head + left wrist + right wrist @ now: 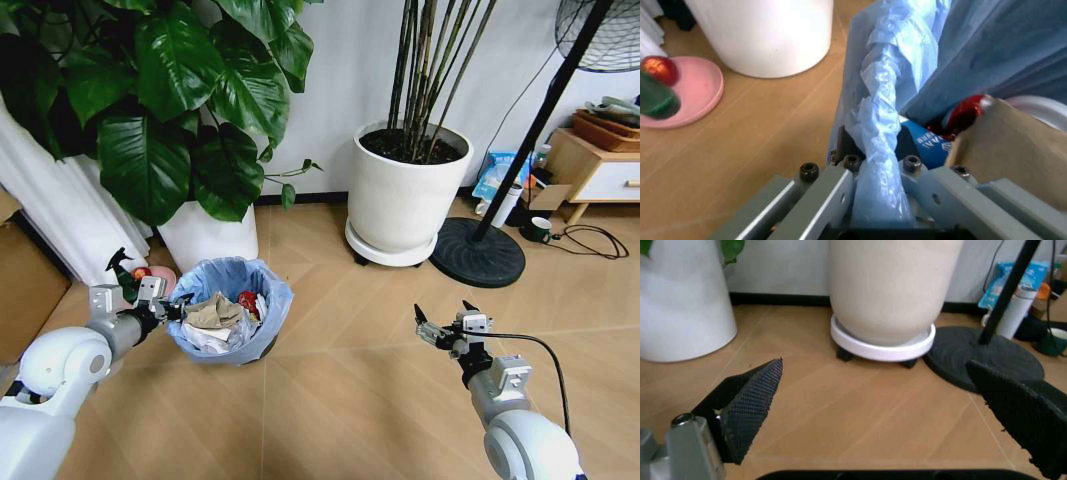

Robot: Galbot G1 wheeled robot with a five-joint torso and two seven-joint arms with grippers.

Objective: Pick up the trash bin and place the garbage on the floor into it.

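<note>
The small round dark trash bin [231,310], lined with a crinkled light-blue plastic bag, stands on the wooden floor [340,390] just in front of the white plant pot [208,236] — crumpled paper and wrappers [222,318] fill it. The left gripper [172,308] has its fingers [829,196] closed on the bin's bagged rim at its left side. The right gripper [432,330] hovers well apart over bare floor — its black fingers [750,402] spread wide, gripping nothing.
</note>
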